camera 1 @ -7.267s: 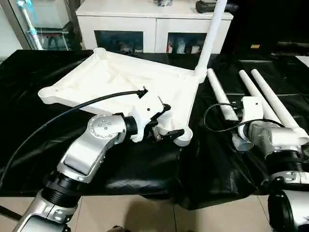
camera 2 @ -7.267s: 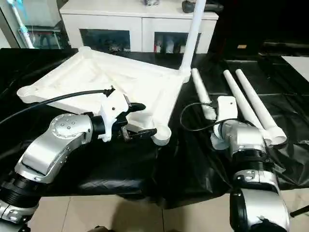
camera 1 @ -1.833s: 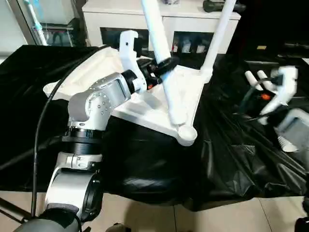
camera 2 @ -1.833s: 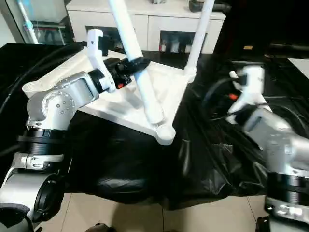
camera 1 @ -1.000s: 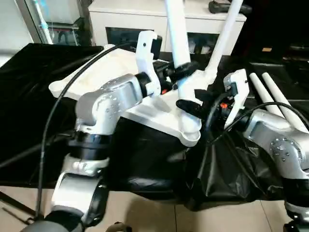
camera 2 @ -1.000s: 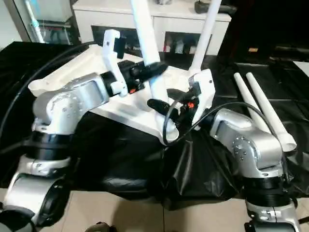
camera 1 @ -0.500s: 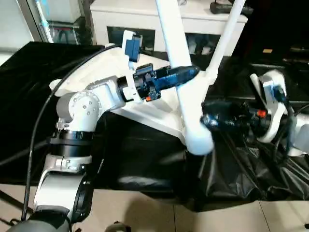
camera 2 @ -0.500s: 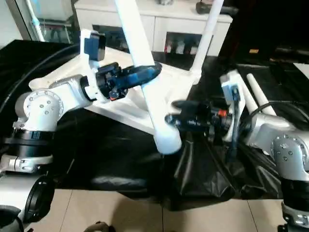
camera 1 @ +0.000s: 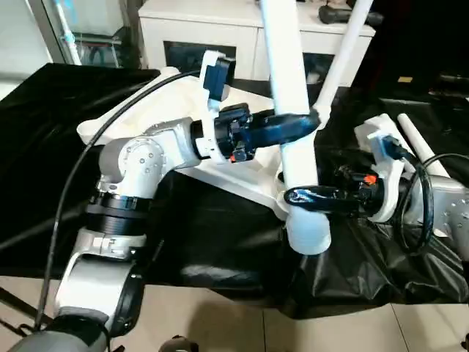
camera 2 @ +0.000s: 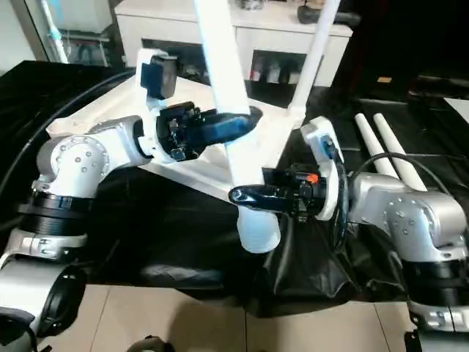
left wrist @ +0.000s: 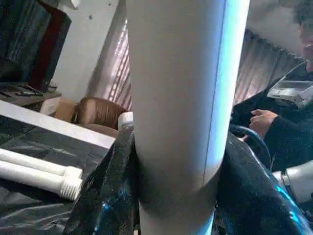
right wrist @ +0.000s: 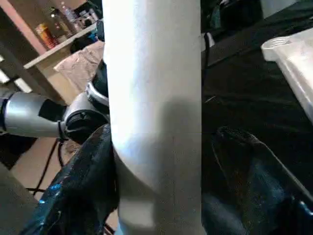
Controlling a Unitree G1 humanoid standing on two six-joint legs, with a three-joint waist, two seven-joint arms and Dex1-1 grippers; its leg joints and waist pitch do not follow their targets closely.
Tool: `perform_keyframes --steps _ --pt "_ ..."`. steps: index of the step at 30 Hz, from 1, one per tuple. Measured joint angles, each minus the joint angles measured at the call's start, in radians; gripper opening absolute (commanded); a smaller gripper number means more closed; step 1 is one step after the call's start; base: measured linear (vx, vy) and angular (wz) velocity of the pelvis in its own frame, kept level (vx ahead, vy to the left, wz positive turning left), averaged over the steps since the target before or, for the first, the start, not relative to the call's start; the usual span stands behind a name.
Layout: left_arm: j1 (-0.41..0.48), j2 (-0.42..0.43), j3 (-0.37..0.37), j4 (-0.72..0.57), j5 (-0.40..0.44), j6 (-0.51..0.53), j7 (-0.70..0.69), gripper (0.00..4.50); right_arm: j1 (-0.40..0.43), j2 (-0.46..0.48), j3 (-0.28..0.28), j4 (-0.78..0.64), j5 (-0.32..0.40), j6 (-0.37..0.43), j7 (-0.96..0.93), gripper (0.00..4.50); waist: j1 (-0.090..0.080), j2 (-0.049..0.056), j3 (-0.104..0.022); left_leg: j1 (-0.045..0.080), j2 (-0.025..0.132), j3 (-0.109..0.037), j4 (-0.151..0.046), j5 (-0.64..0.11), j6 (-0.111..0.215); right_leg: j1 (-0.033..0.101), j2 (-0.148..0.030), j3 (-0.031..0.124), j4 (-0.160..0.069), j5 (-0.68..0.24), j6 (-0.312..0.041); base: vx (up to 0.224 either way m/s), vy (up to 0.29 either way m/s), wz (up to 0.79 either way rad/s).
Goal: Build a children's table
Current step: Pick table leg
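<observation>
Over the near edge of the black-covered table [camera 1: 44, 183], you have 1 white tube leg [camera 1: 293, 139] held nearly upright by both arms: the left gripper [camera 1: 293, 126] is clamped around it partway up, and the right gripper [camera 1: 304, 196] is clamped around it lower down, just above its wide open bottom end, which hangs above the black sheet. Behind the leg, the tabletop [camera 1: 146, 117] lies underside up on the black sheet, its near corner socket hidden by the leg and grippers. 1 fitted leg [camera 1: 344, 51] rises from its far right corner. 2 loose legs [camera 2: 385, 150] lie side by side on the sheet to the right. A white cabinet [camera 1: 198, 33] with glass doors stands behind the table. A person's hand [left wrist: 261, 117] appears in the left wrist view.
</observation>
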Motion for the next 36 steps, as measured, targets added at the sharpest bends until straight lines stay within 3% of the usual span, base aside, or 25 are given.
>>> perform_keyframes --steps 8,18,21,25,29,31,36 --pt "0.0 0.0 -0.007 0.005 0.01 -0.004 0.0 1.85 0.0 -0.008 0.021 0.0 -0.003 0.004 0.021 2.1 0.0 -0.001 0.0 0.0 0.0 0.0 0.0 0.0 0.0 0.0 0.0 0.0 0.0 0.0 0.0 0.0 0.0 0.0" --pt "-0.001 -0.006 -0.006 0.034 0.02 -0.017 -0.004 1.85 0.0 -0.006 0.027 0.004 -0.021 -0.01 0.017 1.89 0.0 -0.001 0.001 0.0 0.0 0.0 0.0 0.0 0.0 0.0 0.0 0.0 0.0 0.0 0.001 0.0 0.0 0.0" --pt "-0.006 -0.003 -0.004 0.04 0.03 -0.016 0.019 2.55 -0.001 0.024 0.022 0.018 -0.045 -0.036 -0.009 1.89 -0.003 -0.001 0.001 0.0 0.0 0.0 0.0 0.0 0.0 -0.001 0.0 0.0 0.0 -0.001 0.001 0.0 0.0 0.0" --pt "-0.015 -0.006 0.0 0.04 0.062 -0.022 0.095 2.77 -0.001 0.067 0.025 0.023 -0.112 -0.101 -0.1 1.88 -0.009 -0.002 0.001 0.0 0.0 0.0 0.0 0.0 0.0 -0.001 0.0 0.0 0.0 -0.003 0.006 0.0 0.0 0.0" --pt "-0.018 -0.012 0.034 0.043 0.079 -0.043 0.161 3.02 -0.022 0.117 0.052 0.022 -0.232 -0.235 -0.207 1.88 -0.02 -0.004 0.003 -0.001 0.001 0.0 0.0 0.0 -0.001 -0.002 0.0 -0.001 0.0 -0.003 0.006 0.0 0.0 0.0" --pt "-0.021 -0.018 0.036 0.043 0.087 -0.053 0.18 3.24 -0.023 0.132 0.06 0.022 -0.251 -0.26 -0.236 1.88 -0.022 -0.004 0.003 -0.002 0.001 0.0 -0.001 0.0 -0.001 -0.002 0.0 0.0 0.0 -0.003 0.005 0.0 0.0 0.0" --pt "-0.021 -0.093 0.061 0.044 0.171 -0.1 0.429 3.57 -0.024 0.22 0.072 0.022 -0.438 -0.395 -0.478 1.88 -0.023 -0.004 0.003 -0.003 0.0 0.0 -0.001 0.0 0.0 -0.003 0.0 0.0 -0.001 -0.002 0.003 0.0 0.0 0.0"
